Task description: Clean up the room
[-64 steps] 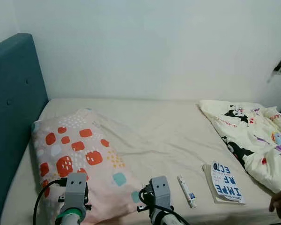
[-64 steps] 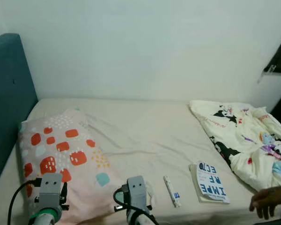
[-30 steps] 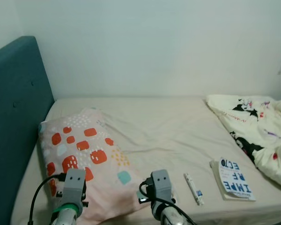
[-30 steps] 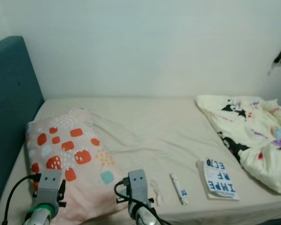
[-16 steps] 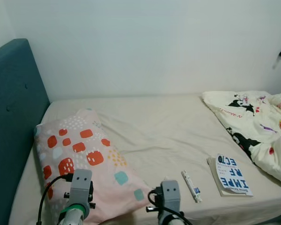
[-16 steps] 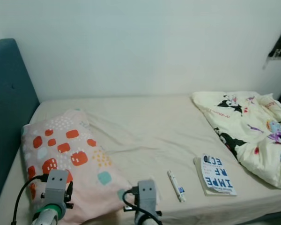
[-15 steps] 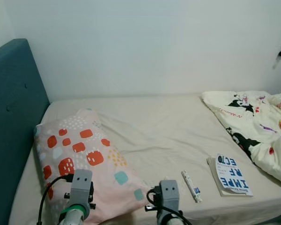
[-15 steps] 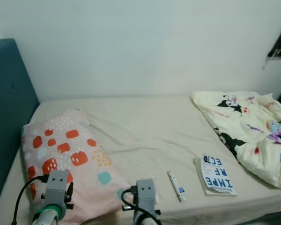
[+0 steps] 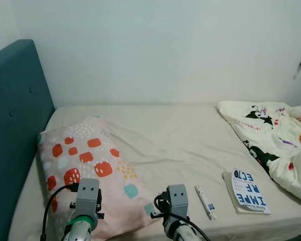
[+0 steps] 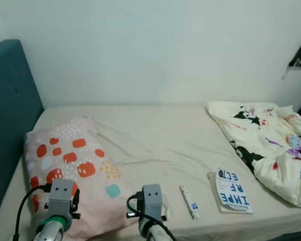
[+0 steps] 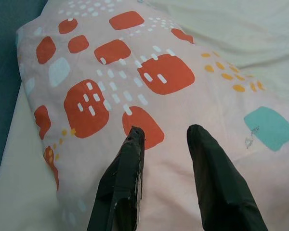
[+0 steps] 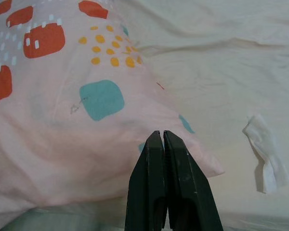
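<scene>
Hovering over pillow (image 9: 85, 160), bed (image 9: 180, 135)

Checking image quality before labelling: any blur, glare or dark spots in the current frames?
Eye views: even, soft light, no glare, the blue-and-white paperback book legible. Left wrist view: sharp on the pink pillow with orange and teal patches, open left pincer slightly soft. Right wrist view: shut right pincer crisp, shade under the pillow's near edge.

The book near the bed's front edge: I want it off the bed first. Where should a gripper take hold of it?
Probably the near short edge of the book, coming in low from the bed's front side. It lies flat on the sheet, so only its edges give the fingers purchase. The right gripper, shut now, is the nearer one.
</scene>
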